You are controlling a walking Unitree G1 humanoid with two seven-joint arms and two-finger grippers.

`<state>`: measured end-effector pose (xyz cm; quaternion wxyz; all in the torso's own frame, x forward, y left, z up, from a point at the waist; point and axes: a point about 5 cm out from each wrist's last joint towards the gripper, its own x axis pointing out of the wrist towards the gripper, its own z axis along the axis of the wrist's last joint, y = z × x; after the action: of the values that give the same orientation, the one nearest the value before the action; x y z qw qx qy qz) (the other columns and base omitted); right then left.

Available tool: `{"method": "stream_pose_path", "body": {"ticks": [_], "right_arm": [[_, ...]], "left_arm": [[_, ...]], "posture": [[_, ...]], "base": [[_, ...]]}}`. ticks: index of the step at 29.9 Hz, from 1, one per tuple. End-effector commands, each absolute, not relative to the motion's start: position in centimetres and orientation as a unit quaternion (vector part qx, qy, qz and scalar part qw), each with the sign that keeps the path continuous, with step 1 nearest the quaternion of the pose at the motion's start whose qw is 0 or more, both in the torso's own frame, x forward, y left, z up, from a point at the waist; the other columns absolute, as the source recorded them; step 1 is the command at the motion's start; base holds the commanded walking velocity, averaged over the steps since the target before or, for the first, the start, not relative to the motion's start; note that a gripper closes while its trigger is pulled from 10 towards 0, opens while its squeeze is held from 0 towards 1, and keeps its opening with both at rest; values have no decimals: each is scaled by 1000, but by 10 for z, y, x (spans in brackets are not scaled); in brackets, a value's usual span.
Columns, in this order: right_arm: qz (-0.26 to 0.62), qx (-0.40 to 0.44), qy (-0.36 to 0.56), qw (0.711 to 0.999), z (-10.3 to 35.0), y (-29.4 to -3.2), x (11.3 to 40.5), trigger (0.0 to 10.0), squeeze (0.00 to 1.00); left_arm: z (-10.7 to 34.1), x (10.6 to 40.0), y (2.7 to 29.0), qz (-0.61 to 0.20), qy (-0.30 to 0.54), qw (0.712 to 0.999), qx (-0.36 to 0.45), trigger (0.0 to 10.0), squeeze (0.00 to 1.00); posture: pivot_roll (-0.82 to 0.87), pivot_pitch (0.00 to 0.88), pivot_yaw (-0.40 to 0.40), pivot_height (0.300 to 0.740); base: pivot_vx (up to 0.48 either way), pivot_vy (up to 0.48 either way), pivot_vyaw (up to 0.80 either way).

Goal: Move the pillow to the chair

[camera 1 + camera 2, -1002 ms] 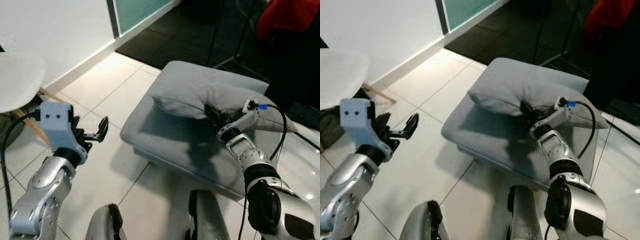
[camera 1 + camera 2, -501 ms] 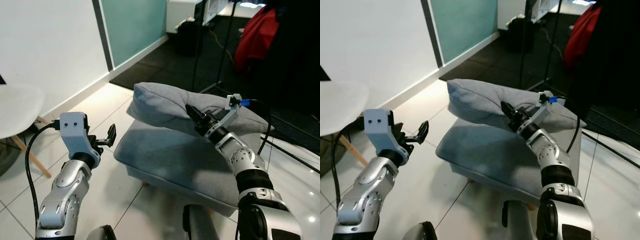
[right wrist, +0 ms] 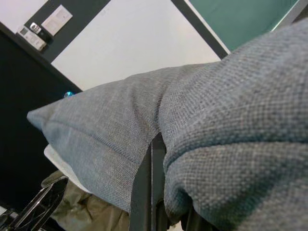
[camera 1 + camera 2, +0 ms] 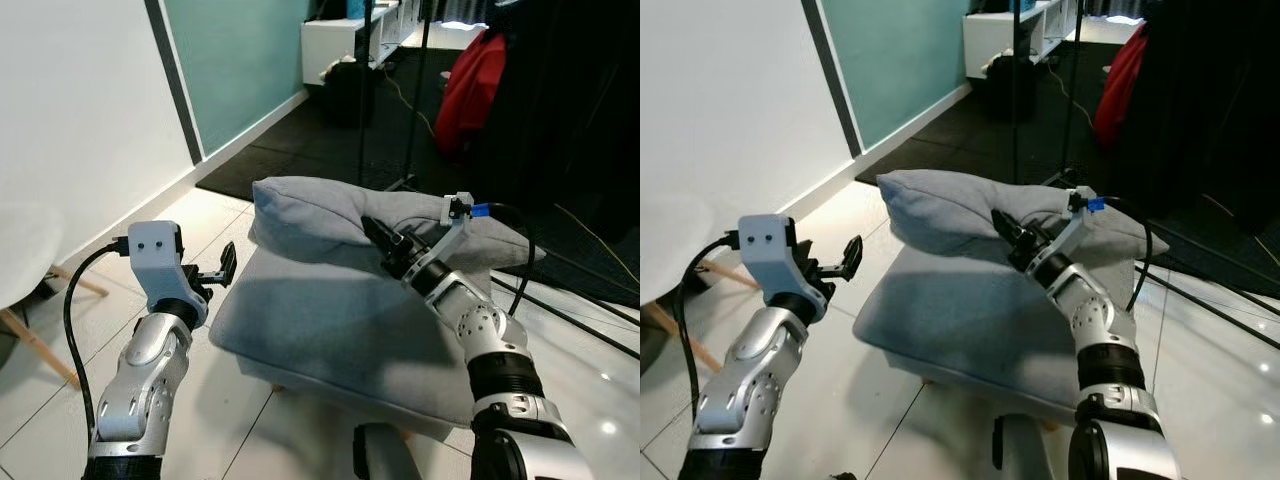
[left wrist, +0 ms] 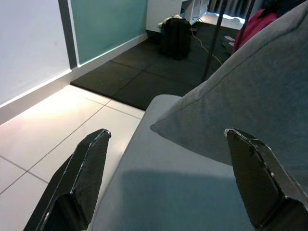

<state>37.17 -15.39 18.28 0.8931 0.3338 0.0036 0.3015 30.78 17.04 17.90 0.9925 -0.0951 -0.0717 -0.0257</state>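
The right gripper pinches a fold of the grey pillow; the left gripper, fingers spread, hovers at 9 o'clock of the grey ottoman. The pillow's long axis runs 9-to-3 above the ottoman. A second ago it lay on the cushion; now it is lifted.

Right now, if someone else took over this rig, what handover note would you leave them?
Right pincer: shut on the grey pillow, pinching a fold of its fabric and holding it above the grey ottoman.
Left pincer: open, holding nothing, beside the ottoman's near-left corner.
White chair: off to the robot's left.
Done: pillow gripped and raised.
Left: turn left, carry the pillow to the chair and release it on the seat.
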Motion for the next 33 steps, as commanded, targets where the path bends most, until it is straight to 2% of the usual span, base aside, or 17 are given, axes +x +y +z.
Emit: {"method": "stream_pose_path", "body": {"ticks": [1, 11, 25, 33], "right_arm": [[317, 327, -29, 890, 201, -151, 372, 0, 0], [316, 315, 6, 895, 184, -145, 369, 0, 0], [318, 309, 25, 896, 177, -141, 368, 0, 0], [318, 302, 33, 898, 174, -140, 368, 0, 0]], "left_arm": [[176, 309, 174, -14, -68, 993, -94, 10000, 0], [165, 306, 177, 7, -60, 993, -97, 10000, 0], [151, 297, 167, -16, -45, 997, -62, 10000, 0], [147, 295, 152, -44, -39, 997, -49, 10000, 0]], "posture": [[-229, 0, 38, 622], [-208, 0, 16, 651], [-184, 0, -5, 689], [-179, 0, -4, 714]], "base": [[0, 0, 0], [0, 0, 0], [0, 0, 0], [0, 0, 0]]}}
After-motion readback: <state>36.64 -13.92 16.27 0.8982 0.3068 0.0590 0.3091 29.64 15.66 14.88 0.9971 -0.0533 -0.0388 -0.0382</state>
